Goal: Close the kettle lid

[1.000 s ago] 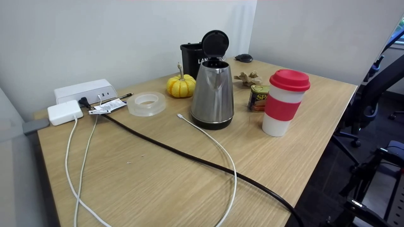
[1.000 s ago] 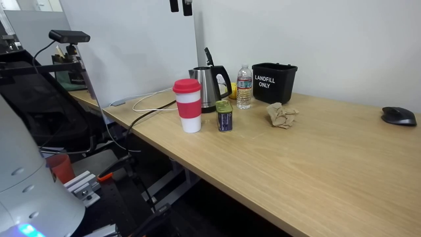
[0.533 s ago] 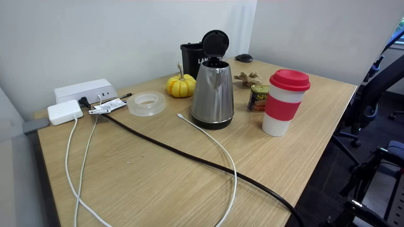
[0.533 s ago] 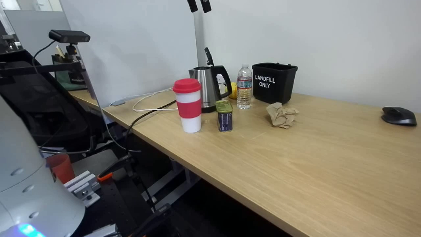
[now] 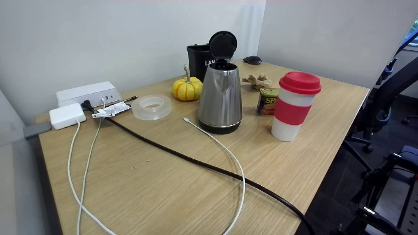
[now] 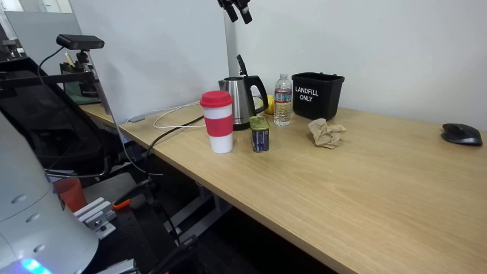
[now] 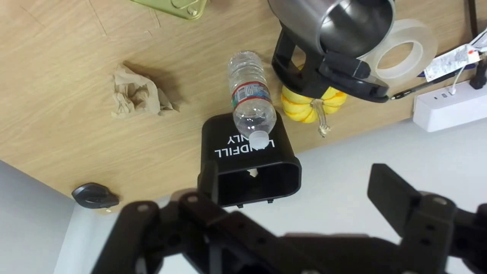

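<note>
- Steel electric kettle (image 5: pixel 218 98): upright on the bench (image 5: pixel 156 195), black lid (image 5: pixel 223 44) raised at its handle side.
- Tool (image 6: pixel 240 18): spread wide, higher than the kettle and apart.
- Red-lidded cup (image 5: pixel 292 112): between kettle and bench edge.
- Black cable (image 5: pixel 183 157): kettle's spout side, over that edge.
- Past the kettle's handle side: crumpled paper (image 6: pixel 326 133), then broad bench to the mouse (image 6: pixel 461 134).

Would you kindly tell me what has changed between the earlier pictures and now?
In an exterior view, the pincer has moved right across the picture, ended slightly lower and tilted more. Nothing was visibly taken hold of or let go. The kettle, its raised lid, the red-topped cup and the water bottle stayed as they were.
</note>
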Tool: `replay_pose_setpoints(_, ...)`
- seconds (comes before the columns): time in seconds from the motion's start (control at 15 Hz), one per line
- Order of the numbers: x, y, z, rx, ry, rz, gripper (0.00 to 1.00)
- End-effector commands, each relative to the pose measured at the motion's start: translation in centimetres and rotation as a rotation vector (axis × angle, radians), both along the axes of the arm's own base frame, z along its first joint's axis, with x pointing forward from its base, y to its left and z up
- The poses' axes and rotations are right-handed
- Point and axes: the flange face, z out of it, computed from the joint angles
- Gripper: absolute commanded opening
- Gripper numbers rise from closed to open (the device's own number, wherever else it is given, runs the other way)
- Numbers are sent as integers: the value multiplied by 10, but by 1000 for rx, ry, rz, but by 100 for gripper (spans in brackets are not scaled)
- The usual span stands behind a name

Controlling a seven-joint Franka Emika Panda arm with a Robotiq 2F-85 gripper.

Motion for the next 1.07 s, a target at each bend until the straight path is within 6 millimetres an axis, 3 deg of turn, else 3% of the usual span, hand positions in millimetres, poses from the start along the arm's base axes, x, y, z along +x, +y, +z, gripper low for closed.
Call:
replay_pose_setpoints(0.0,13,16,-6,-4,-56,3,78)
replay_pose_setpoints(0.07,15,24,-9,-3,-69,12,67)
replay_pose_setpoints(0.4,22,67,-20,7,-166,104,32)
replay_pose_setpoints(0.67,25,89,-30,3,-204,148,4)
replay_pose_setpoints(1.0,31,99,-47,-9,-216,146,0)
